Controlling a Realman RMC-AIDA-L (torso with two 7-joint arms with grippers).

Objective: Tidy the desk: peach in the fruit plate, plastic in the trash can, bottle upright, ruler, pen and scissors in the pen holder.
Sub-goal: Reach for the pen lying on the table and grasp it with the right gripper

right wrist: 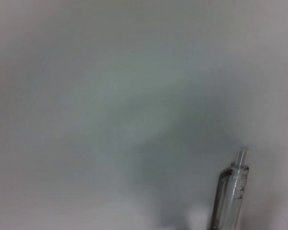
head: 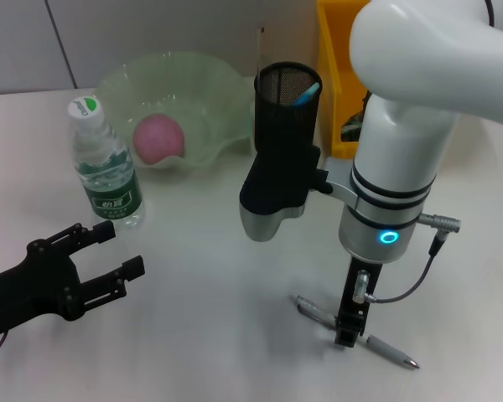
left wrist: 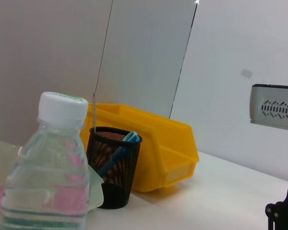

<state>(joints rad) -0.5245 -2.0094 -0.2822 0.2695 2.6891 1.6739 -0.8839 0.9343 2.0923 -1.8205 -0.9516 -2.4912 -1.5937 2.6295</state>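
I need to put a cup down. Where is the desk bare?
Bare desk lies between the left claw and the pen under the right claw. The back is crowded: bottle, fruit plate holding the peach, pen holder, trash can.

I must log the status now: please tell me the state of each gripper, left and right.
Left gripper: open, holding nothing, low over the desk in front of the bottle.
Right gripper: down at the pen on the desk; open or closed cannot be told.
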